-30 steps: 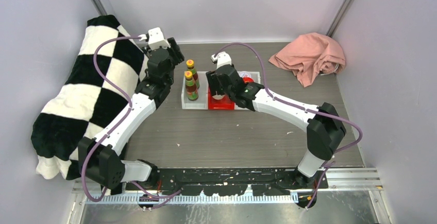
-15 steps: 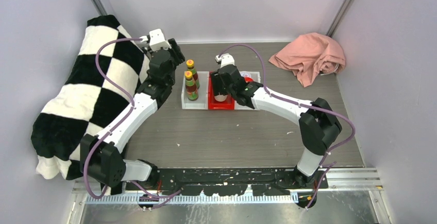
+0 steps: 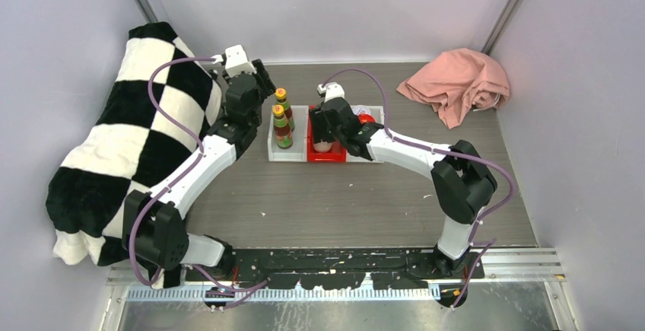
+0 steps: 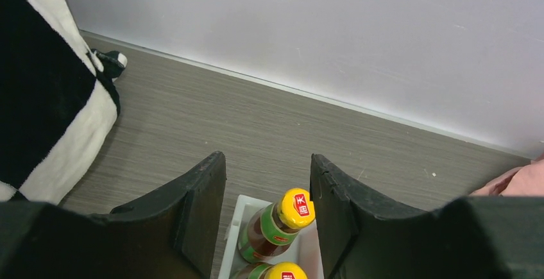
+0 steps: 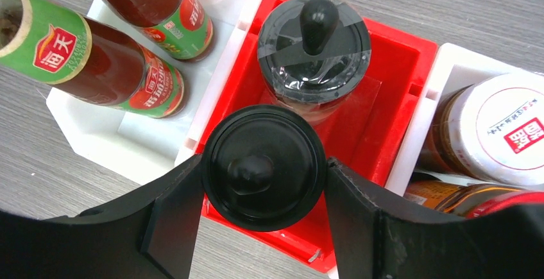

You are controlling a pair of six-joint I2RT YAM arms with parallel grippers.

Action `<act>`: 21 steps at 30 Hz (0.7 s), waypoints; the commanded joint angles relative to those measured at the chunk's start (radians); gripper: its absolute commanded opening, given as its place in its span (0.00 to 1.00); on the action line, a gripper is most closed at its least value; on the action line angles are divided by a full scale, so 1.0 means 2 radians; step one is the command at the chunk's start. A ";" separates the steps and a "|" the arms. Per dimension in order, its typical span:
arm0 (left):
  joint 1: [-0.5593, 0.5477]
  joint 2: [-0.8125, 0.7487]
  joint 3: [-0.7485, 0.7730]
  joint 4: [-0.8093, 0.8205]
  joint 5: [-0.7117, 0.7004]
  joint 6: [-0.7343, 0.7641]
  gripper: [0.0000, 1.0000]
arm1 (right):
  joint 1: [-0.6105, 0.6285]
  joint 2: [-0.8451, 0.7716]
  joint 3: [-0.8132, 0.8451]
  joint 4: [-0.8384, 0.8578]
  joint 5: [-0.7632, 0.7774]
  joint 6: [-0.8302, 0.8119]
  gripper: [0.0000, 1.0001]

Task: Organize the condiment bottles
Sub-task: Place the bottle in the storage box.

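Note:
Two slim yellow-capped red sauce bottles (image 3: 280, 122) stand in the left white bin (image 3: 289, 154). My left gripper (image 3: 262, 91) is open and empty just behind and above them; the far bottle's cap (image 4: 295, 205) sits below its fingers, close to the right one. My right gripper (image 5: 264, 183) is shut on a black-lidded shaker (image 5: 264, 163) over the near half of the red bin (image 5: 410, 67). The second shaker (image 5: 314, 38) stands in the far half. A dark jar with a red lid (image 5: 507, 203) lies partly seen in the right white bin.
A white-topped jar (image 5: 497, 131) also sits in the right white bin (image 5: 449, 67). A black-and-white checked blanket (image 3: 114, 141) covers the table's left side. A pink cloth (image 3: 456, 80) lies at the back right. The back wall is close behind the bins.
My right gripper has moved down with the shaker, settling over the red bin. My left gripper has hardly moved.

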 commanded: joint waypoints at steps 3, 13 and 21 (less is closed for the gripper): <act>0.002 -0.003 -0.006 0.034 -0.017 -0.004 0.55 | 0.001 -0.003 -0.003 0.058 -0.005 0.014 0.01; 0.002 -0.004 -0.007 0.028 -0.024 0.001 0.73 | 0.004 0.005 -0.007 0.063 0.001 0.011 0.40; 0.002 -0.009 0.004 0.010 -0.024 0.010 0.83 | 0.005 0.008 0.005 0.046 -0.011 0.000 0.81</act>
